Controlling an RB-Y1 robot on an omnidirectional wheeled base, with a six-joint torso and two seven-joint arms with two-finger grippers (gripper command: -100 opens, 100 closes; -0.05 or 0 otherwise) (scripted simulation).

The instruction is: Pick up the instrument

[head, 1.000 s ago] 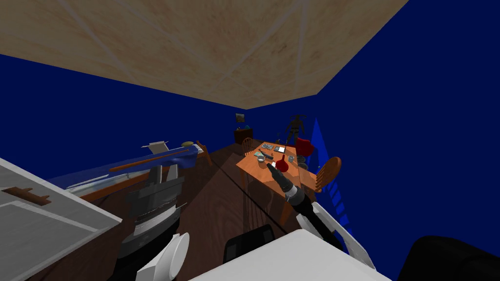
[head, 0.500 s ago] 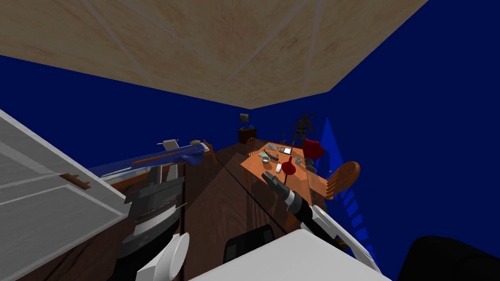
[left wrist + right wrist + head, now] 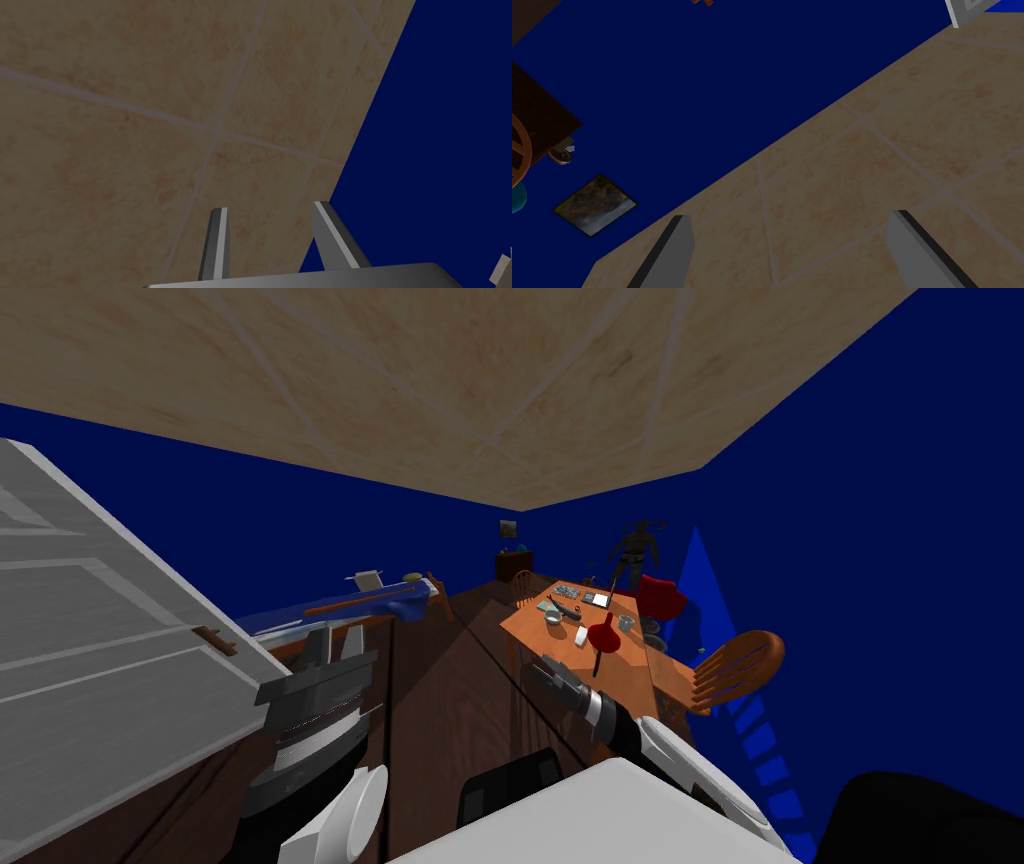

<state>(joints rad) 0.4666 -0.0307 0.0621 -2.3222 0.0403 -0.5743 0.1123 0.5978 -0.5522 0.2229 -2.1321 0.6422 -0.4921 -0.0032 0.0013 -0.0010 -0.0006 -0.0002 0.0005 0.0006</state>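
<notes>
Instrument [image 3: 603,635], a small red round body with a dark neck, lies on the orange wooden table [image 3: 620,673], too small to identify further. The white panelled door [image 3: 110,628], cut off at the edge, looms larger than a second ago because I have turned. There are two wooden spindle-back chairs [image 3: 742,663] and one red chair [image 3: 662,594]. The left gripper [image 3: 270,207] and right gripper [image 3: 790,215] are both empty with fingers apart, and the right one is short of the table.

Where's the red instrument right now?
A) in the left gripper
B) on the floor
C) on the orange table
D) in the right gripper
C: the red instrument lies on the orange table, and the right gripper stands open with nothing between its fingers.
</notes>
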